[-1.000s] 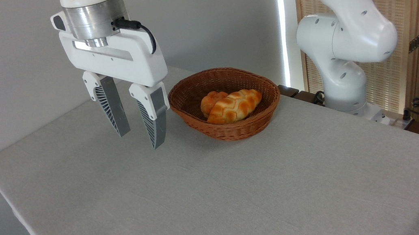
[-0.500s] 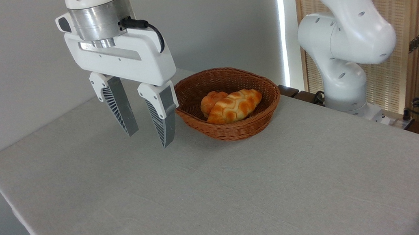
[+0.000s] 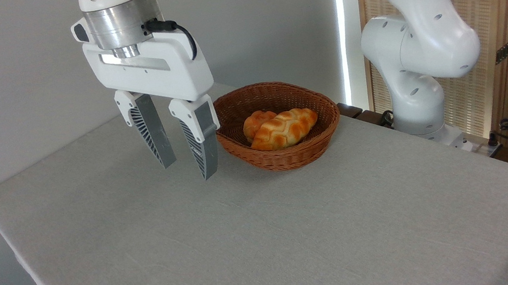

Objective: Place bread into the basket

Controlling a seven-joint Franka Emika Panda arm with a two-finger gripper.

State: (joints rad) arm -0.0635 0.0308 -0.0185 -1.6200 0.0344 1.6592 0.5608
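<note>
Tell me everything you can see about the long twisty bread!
The bread is a long braided loaf, golden-orange with paler creases in a criss-cross pattern and a shiny crust. It tapers at both ends. It lies on its side inside the basket, slanting up toward the right, and leans against a small round bun behind it. Nothing grips it: the gripper hangs open over the table, left of the basket.

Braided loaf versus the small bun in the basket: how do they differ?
The braided loaf is long and tapered; the bun is short and rounded. The loaf shows pale lattice creases and lies in front, fully visible; the bun is a more even orange and partly hidden behind it. Both rest inside the wicker basket, touching.
</note>
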